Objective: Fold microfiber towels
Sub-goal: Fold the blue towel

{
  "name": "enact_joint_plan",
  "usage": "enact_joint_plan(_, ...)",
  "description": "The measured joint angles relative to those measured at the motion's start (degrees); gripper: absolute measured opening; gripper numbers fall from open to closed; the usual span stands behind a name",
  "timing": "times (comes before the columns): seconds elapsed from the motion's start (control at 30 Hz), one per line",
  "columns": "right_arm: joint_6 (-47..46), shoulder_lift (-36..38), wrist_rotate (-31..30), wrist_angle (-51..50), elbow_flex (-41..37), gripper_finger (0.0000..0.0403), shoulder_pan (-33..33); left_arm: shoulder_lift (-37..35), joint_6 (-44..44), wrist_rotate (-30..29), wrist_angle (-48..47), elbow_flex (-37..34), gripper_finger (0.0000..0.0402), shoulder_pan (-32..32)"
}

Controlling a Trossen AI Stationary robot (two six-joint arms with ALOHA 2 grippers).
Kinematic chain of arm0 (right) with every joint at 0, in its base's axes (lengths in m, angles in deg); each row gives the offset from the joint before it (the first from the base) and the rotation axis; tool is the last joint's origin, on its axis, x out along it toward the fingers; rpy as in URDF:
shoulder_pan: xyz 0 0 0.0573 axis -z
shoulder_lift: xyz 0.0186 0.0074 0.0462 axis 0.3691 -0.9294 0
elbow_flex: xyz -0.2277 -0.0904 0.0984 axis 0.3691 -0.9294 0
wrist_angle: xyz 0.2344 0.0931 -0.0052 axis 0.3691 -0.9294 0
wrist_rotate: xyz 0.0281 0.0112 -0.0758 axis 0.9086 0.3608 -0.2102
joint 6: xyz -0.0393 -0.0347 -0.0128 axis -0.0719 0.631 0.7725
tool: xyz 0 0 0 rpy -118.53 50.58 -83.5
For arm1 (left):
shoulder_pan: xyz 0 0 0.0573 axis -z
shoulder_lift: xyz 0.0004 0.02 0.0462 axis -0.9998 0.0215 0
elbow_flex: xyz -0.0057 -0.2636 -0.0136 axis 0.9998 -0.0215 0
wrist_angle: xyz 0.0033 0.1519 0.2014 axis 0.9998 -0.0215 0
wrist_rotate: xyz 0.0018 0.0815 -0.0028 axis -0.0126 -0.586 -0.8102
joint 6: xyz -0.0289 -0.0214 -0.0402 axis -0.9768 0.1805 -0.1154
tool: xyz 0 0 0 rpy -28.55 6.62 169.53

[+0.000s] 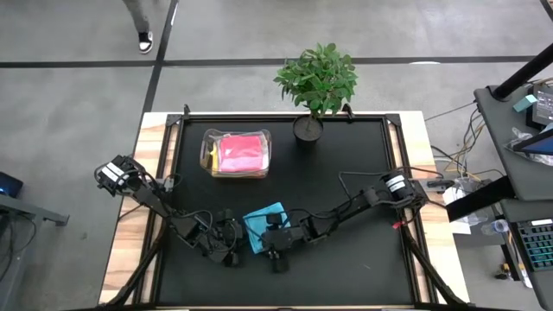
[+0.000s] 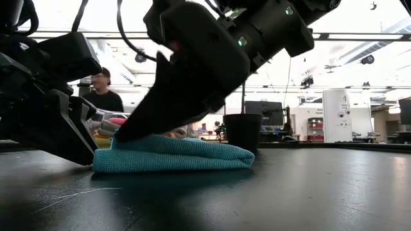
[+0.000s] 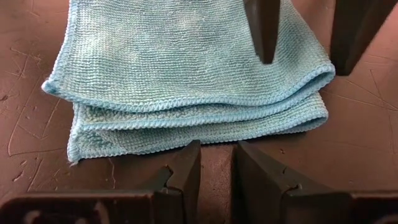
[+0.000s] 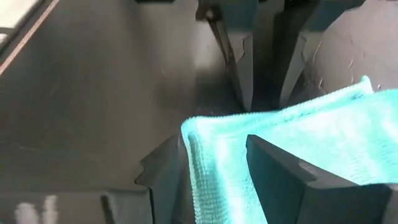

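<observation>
A teal microfiber towel (image 1: pixel 263 225) lies folded in several layers on the black table, near the front middle. My right gripper (image 3: pixel 305 43) stands open over its corner: one finger (image 4: pixel 286 174) is over the top layer, the other (image 4: pixel 165 177) is beside the folded edge. My left gripper (image 3: pixel 217 165) is low at the towel's near-left edge, open by a narrow gap with bare table between its fingers. A pink towel (image 1: pixel 242 152) lies in a clear plastic box. My left gripper has its fingertips (image 3: pixel 191 149) right at the towel's bottom-layer edge (image 3: pixel 211 134), coming in slanting down; I cannot tell whether they touch it. My right gripper has one fingertip (image 3: pixel 266 53) down at the towel's top layer (image 3: pixel 236 68), slanting from the right; I cannot tell whether it touches.
The clear plastic box (image 1: pixel 210 155) stands at the back left of the mat. A potted plant (image 1: pixel 315 82) stands at the back middle. A person (image 2: pixel 103 90) is in the room beyond the table. Bare mat lies on the right and at the front.
</observation>
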Motion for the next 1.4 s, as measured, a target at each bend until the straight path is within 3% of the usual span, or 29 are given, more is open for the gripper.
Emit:
enact_joint_plan(0.23,0.2,0.8,-0.1,-0.6,0.0,0.0152,0.0,0.0,0.0,0.0,0.0,0.0,0.0093,0.0)
enact_joint_plan(0.57,2.4,0.7,-0.2,-0.4,0.1,0.0018,-0.3,0.0,0.0,0.0,0.0,0.0,0.0093,-0.1)
enact_joint_plan(1.13,3.7,0.6,-2.5,3.6,3.0,0.0009,-1.0,0.0,0.0,0.1,0.0,0.0,0.0093,-0.1)
enact_joint_plan(1.4,2.2,-4.9,-1.7,9.4,2.8,0.0009,-0.9,0.0,0.0,0.1,0.0,0.0,0.0093,-0.1)
